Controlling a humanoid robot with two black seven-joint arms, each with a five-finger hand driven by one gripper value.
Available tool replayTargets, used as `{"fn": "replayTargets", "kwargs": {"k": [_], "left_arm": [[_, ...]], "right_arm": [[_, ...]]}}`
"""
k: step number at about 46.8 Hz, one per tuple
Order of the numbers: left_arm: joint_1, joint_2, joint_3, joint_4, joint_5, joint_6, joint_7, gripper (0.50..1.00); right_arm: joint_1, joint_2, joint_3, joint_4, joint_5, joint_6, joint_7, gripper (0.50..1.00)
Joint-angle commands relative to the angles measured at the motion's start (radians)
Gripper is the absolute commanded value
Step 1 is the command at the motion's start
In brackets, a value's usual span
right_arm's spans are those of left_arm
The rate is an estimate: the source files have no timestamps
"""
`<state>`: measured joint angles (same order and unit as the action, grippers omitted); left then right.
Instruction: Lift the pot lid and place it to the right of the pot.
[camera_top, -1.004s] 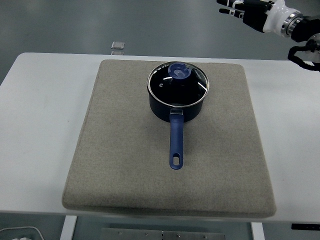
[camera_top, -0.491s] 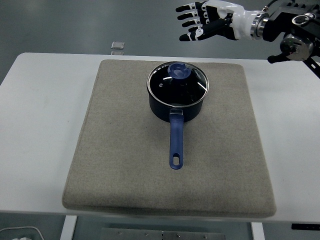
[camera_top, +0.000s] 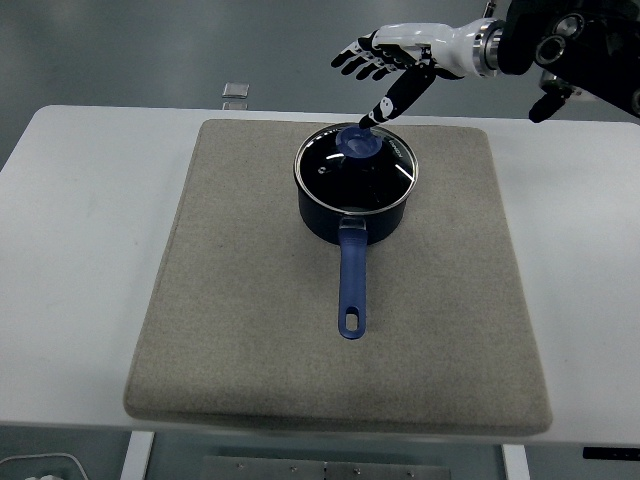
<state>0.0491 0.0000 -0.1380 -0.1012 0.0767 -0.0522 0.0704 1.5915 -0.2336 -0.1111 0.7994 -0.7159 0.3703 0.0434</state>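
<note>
White tabletop (camera_top: 80, 250) fills your left, its left edge cut off by the frame. At eleven o'clock, beyond the table's far edge, you have a small pale square object (camera_top: 235, 91) on the grey floor, too small to identify. Centre, a beige felt mat (camera_top: 250, 330) carries the dark blue saucepan (camera_top: 352, 215), its blue handle (camera_top: 351, 285) pointing to six o'clock. You can see the glass lid with its blue knob (camera_top: 357, 143) seated on the pot's rim; glare hides the inside. At one o'clock your white-and-black right hand (camera_top: 390, 65) hangs above the knob, fingers spread wide, holding nothing, thumb tip just beside the knob; contact is unclear. Its black arm (camera_top: 570, 45) runs off the right edge.
</note>
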Motion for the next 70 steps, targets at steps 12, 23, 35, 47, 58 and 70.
{"fn": "replayTargets", "kwargs": {"k": [12,23,35,47,58,70], "left_arm": [[0.0,0.0,0.0,0.0,0.0,0.0,0.0,1.0],[0.0,0.0,0.0,0.0,0.0,0.0,-0.001,1.0],[0.0,0.0,0.0,0.0,0.0,0.0,0.0,1.0],[0.0,0.0,0.0,0.0,0.0,0.0,0.0,1.0],[0.0,0.0,0.0,0.0,0.0,0.0,0.0,1.0],[0.0,0.0,0.0,0.0,0.0,0.0,0.0,1.0]], "right_arm": [[0.027,0.063,-0.078,0.006,-0.217,-0.001,0.021,0.911],[0.05,0.076,-0.113,0.006,-0.266,0.001,0.027,0.909],[0.05,0.077,-0.128,0.006,-0.309,-0.001,0.029,0.907],[0.039,0.08,-0.128,0.006,-0.309,-0.004,0.029,0.905],[0.033,0.089,-0.127,0.006,-0.307,-0.008,0.029,0.901],[0.022,0.089,-0.127,0.006,-0.309,-0.008,0.036,0.862]]}}
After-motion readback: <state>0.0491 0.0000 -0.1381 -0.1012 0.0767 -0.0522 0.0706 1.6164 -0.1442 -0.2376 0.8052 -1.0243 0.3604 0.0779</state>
